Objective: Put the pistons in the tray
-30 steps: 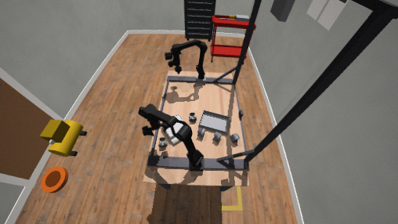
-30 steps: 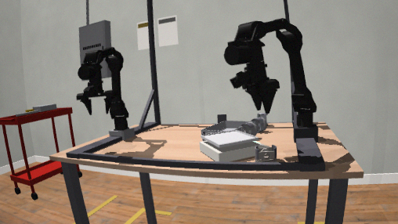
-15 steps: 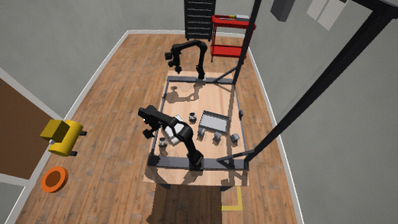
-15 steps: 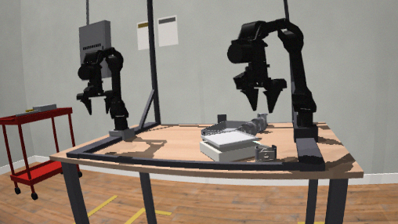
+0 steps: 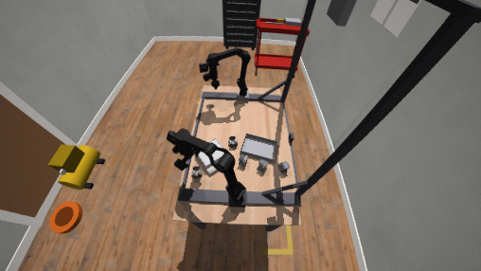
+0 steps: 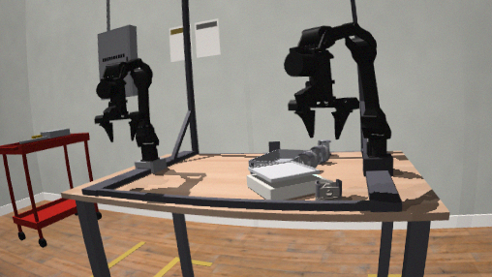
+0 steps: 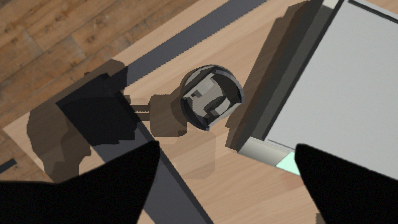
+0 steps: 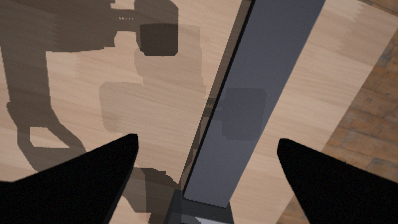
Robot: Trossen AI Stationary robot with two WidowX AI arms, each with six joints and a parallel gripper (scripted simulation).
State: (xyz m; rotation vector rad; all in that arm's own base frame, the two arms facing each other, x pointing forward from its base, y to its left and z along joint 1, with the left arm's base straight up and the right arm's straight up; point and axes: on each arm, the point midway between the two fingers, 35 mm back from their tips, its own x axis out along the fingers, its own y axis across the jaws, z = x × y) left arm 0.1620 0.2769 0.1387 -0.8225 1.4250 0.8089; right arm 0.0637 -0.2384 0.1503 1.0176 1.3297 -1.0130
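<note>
The steel parts tray [image 5: 275,151] lies on the table; no piston shows in it. Three pistons [image 5: 242,160] [image 5: 261,165] [image 5: 283,167] stand in a row along its near side. Another piston [image 5: 232,141] stands beside its left end. One more piston [image 5: 196,172] [image 6: 328,190] [image 7: 212,97] stands between the white scale and the frame corner. My left gripper [image 6: 323,138] [image 7: 226,149] is open and empty, high above the table near that piston. My right gripper [image 6: 122,140] [image 8: 208,143] is open and empty, high over the table's other end.
The white scale [image 6: 283,189] [image 7: 345,95] stands beside the tray, partly under my left arm in the top view; nothing shows on its plate. Its display is mostly hidden by a finger in the left wrist view. A dark frame [image 6: 232,202] [image 8: 260,75] runs around the table edge.
</note>
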